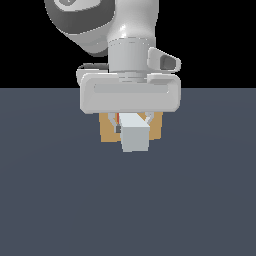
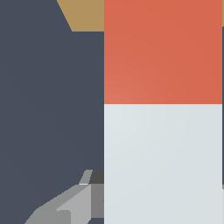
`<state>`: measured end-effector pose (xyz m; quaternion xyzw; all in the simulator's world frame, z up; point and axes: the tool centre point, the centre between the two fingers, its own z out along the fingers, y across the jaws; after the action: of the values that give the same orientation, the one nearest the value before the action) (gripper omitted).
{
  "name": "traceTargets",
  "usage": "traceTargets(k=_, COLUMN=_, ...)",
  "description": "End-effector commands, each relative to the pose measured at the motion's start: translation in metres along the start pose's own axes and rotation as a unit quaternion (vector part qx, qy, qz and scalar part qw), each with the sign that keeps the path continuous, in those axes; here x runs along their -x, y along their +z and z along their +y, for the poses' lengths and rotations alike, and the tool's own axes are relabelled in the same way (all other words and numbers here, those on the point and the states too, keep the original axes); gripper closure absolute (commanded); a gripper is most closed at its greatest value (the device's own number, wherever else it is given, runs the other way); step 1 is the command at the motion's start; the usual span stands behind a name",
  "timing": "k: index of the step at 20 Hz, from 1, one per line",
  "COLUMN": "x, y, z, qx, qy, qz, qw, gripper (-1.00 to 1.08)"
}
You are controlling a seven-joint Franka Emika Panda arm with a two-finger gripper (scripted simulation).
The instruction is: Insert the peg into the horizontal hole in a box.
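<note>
One arm and two task objects are shown. Exterior view, left to right: the tan, orange-brown cube-like box (image 1: 106, 131) shows at 9 o'clock of the long square-section peg, red at one end and pale grey-white along the rest (image 1: 135, 137); the peg's pale end face points toward the camera, and a further strip of box appears at its 3 o'clock. The white end effector (image 1: 131, 120) is closed on the peg, holding it clear of the dark grey worktop (image 1: 50, 200). Wrist view: one grey finger (image 2: 72, 205) lies against the pale section, and the red section runs toward the box (image 2: 85, 15).

The hole is hidden in both views, so alignment cannot be judged. Probable failures:
- a lateral or height offset would drive the red tip into the plain face and push the box away;
- a slight tilt could jam the peg at the opening;
- resistance could slide the peg within the grip.
</note>
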<state>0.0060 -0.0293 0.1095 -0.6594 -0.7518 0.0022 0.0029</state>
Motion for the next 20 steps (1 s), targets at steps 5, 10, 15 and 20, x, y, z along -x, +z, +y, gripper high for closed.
traceTargets(k=5, x=0.0, y=-0.006, z=0.004, qx=0.006, qy=0.0, qz=-0.001, qw=1.0, gripper=1.08)
traceTargets(k=10, x=-0.007, y=-0.003, z=0.002, qx=0.003, qy=0.0, qz=0.0, qw=1.0, gripper=1.08)
traceTargets(k=15, x=-0.033, y=-0.004, z=0.002, qx=0.004, qy=0.0, qz=0.0, qw=1.0, gripper=1.08)
traceTargets(k=20, x=-0.077, y=-0.005, z=0.001, qx=0.004, qy=0.0, qz=0.0, qw=1.0, gripper=1.08)
